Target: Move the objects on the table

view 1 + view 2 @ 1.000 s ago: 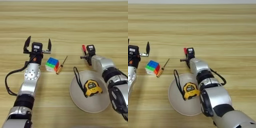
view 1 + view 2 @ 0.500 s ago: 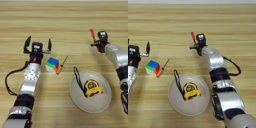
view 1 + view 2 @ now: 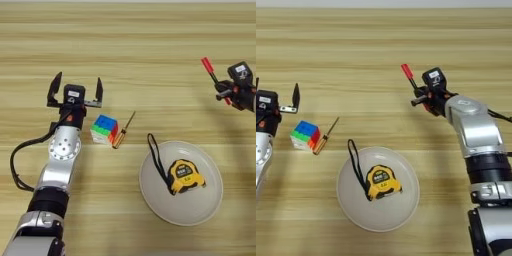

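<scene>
Right gripper (image 3: 423, 97) is closed on the red marker pen (image 3: 408, 75), held above the table (image 3: 381, 45) right of centre. Keep the grip firm and lower onto bare wood. Left gripper (image 3: 75, 90) hangs spread open beside the puzzle cube (image 3: 104, 129) and screwdriver (image 3: 123, 131).

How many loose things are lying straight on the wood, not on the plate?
2. The cube lies by the open left gripper, and the screwdriver is just right of it. The red pen is in the right gripper; the tape measure is on the plate.
</scene>
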### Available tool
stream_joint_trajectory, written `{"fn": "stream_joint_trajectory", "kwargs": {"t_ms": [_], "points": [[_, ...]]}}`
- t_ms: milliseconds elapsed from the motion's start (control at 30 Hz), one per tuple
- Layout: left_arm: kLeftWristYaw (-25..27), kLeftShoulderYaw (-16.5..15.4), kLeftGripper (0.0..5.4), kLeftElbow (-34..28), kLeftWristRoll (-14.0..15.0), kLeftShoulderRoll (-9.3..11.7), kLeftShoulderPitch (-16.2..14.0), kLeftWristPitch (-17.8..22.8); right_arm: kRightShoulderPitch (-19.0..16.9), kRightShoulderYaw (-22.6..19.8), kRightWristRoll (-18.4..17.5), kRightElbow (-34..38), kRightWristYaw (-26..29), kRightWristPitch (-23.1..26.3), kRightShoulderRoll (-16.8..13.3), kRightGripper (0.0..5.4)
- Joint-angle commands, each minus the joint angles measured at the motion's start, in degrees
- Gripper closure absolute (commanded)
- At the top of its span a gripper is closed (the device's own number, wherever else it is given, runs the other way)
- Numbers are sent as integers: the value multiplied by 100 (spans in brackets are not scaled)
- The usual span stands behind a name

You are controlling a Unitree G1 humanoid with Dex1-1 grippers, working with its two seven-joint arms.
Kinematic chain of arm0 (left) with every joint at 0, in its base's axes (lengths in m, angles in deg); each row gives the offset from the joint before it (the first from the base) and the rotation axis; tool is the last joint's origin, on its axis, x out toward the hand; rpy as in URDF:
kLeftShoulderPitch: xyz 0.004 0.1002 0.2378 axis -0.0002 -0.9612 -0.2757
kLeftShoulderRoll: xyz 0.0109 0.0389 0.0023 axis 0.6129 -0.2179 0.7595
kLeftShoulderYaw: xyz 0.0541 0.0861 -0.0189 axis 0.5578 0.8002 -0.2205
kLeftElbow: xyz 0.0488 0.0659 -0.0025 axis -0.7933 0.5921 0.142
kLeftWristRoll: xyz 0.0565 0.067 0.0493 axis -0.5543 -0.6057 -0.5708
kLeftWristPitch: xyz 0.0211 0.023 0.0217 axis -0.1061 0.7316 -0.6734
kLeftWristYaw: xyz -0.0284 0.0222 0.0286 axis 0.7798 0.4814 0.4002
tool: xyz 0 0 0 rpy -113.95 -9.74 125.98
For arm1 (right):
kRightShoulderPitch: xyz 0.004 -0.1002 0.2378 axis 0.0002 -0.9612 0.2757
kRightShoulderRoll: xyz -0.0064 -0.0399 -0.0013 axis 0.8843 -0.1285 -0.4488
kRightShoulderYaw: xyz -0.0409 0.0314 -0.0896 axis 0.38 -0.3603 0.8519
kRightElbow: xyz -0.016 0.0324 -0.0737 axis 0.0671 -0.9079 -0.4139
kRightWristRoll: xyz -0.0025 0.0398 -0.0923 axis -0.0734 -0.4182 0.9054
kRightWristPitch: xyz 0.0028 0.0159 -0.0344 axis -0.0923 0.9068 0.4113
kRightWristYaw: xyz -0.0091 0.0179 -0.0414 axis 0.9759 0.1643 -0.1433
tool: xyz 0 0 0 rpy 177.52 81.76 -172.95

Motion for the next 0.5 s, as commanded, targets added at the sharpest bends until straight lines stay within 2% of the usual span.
{"fn": "stream_joint_trajectory", "kwargs": {"t_ms": [33,233,500], "points": [[38,4,0,102,22,69,113,-65,-279,-3,-71,26,437,-169,-437,498],[40,-4,0,172,21,91,136,-115,-614,175,-14,-139,877,-400,-704,498],[41,-5,0,217,30,106,149,-163,-900,353,163,-350,1008,-626,-827,498]]}}
